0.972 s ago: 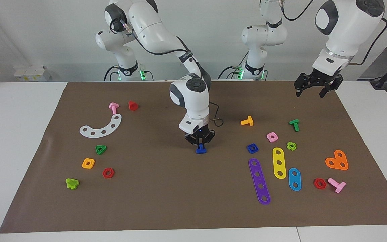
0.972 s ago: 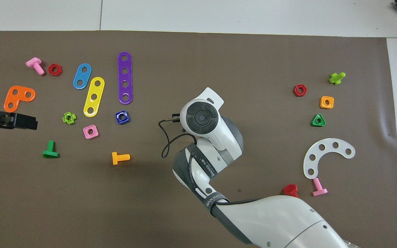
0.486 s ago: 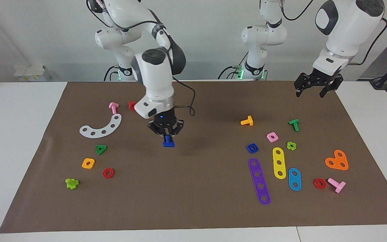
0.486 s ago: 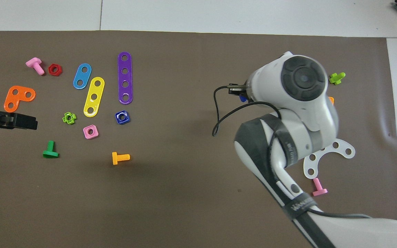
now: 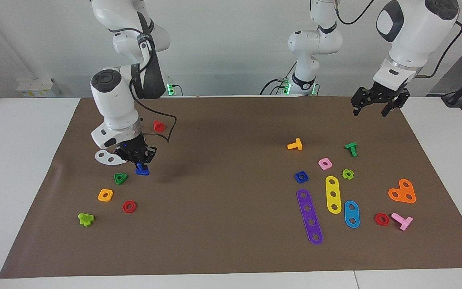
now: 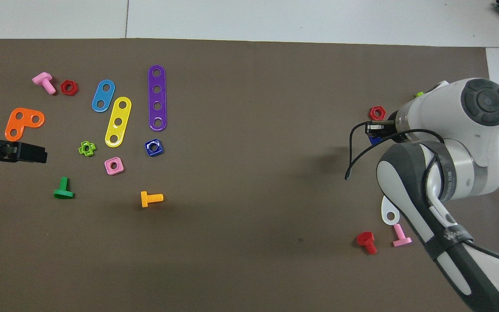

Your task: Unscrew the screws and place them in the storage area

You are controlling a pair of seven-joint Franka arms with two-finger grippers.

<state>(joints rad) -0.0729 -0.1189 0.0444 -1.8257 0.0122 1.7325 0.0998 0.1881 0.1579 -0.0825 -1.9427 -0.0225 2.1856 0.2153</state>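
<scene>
"Paper mat (image 5: 231, 241) over a white table (image 5: 14, 180), and two big white arms. Which one is working?"

"The right arm (image 5: 114, 92). It is bent down over its own end of the mat. The left arm (image 5: 411, 36) waits. The left gripper (image 5: 370, 112) hangs with its fingers spread apart and nothing in them, over the mat, at the left arm's end."

"And the right gripper (image 5: 138, 162)?"

"Clamped tight on the blue bolt (image 5: 142, 171), shank up between the fingertips, flat head hanging below. It is well above the storage area (image 5: 106, 176). The head doesn't touch the paper."

"What lies around it?"

"The white curved strip (image 5: 103, 157) pokes out from under the gripper, mostly covered by it. The green triangular nut (image 5: 120, 178) sits just beside the bolt. Farther from the robots are an orange square nut (image 5: 105, 195), a red hex nut (image 5: 129, 206) and a lime cross piece (image 5: 86, 218). A red bolt (image 5: 158, 126) lies nearer the robots."

"And toward the left arm's end?"

"Well apart from all that: a purple strip (image 5: 309, 216), a yellow strip (image 5: 333, 194) and a blue strip (image 5: 351, 214) side by side, with an orange plate (image 5: 402, 192) near them. The blue square nut (image 5: 301, 176) sits close to the purple strip's nearer tip."
</scene>
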